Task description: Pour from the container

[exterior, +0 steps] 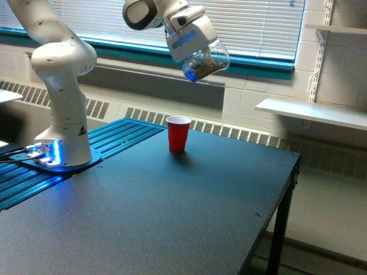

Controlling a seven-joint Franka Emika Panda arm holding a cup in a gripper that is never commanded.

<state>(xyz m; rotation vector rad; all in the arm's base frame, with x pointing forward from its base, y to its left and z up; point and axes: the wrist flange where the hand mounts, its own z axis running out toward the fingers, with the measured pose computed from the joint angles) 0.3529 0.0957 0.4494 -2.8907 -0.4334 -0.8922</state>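
Note:
The container (207, 62) is a small clear plastic cup with brown granular bits inside. My gripper (198, 55) is shut on it high above the table. The cup is tipped well over, its mouth pointing up toward the exterior view's right. Nothing is visibly falling from it. A red cup (178, 134) stands upright on the black table (172, 217), below the container and slightly to its left.
The arm's white base (62, 143) sits on a blue ribbed plate at the exterior view's left. The table's right edge (285, 189) drops off to the floor. A white shelf (312, 113) juts from the wall at right.

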